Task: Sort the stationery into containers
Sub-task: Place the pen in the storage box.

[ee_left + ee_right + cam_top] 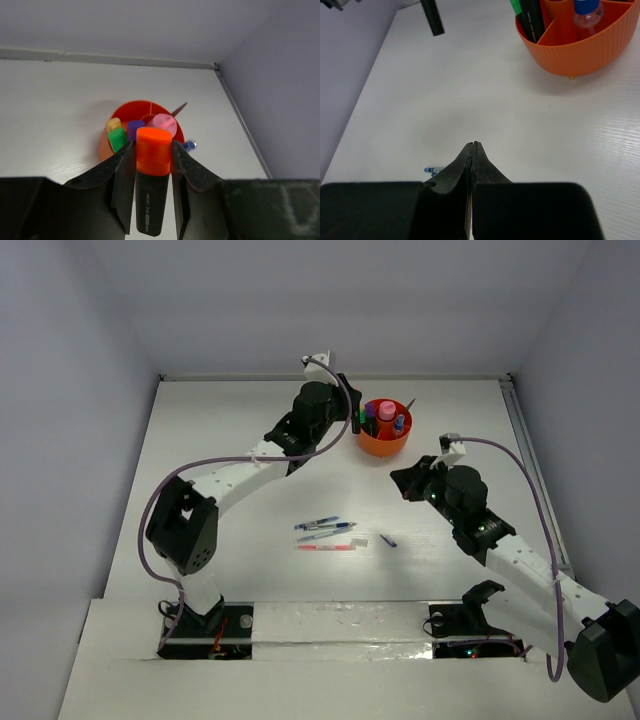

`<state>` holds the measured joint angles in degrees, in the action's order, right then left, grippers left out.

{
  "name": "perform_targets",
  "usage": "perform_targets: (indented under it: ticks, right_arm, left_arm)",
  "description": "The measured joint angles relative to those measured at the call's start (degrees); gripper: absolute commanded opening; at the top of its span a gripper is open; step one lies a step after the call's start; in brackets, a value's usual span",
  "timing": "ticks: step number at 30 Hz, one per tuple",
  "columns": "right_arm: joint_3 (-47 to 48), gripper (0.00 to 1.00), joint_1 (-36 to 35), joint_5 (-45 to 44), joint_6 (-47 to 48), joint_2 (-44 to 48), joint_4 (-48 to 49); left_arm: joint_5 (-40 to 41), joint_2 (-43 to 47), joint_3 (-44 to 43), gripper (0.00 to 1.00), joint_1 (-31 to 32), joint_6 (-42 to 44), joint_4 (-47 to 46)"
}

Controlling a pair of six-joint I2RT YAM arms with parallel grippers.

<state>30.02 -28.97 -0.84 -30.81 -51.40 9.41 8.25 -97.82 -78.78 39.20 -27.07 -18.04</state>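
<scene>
My left gripper is shut on a black highlighter with an orange cap, held upright just short of the round orange tub. In the tub stand green, yellow and purple highlighters, a pink tube and a blue-capped bottle. From above, the left gripper hangs at the left rim of the tub. My right gripper is shut on nothing, low over the table south-east of the tub. Three blue pens and a red pen lie mid-table.
A small dark blue piece and a pale bit lie right of the pens. A blue pen end peeks out left of the right fingers. Walls close the table at the back and both sides.
</scene>
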Motion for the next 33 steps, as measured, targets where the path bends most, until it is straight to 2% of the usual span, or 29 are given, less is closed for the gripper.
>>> perform_targets:
  ticks: [8,15,33]
  right_arm:
    - [-0.04,0.01,0.00,-1.70,-0.02,0.00,0.11]
    - [-0.11,0.01,0.00,-2.38,0.04,-1.51,1.03]
    - [-0.94,0.02,0.00,-2.93,0.17,-1.81,1.77]
  left_arm:
    - [11.56,-11.26,-2.58,0.00,2.16,1.09,-11.61]
    - [15.82,-18.49,-7.15,0.00,3.89,3.04,-17.84]
    - [27.96,-23.78,-6.69,0.00,7.63,10.80,-29.92]
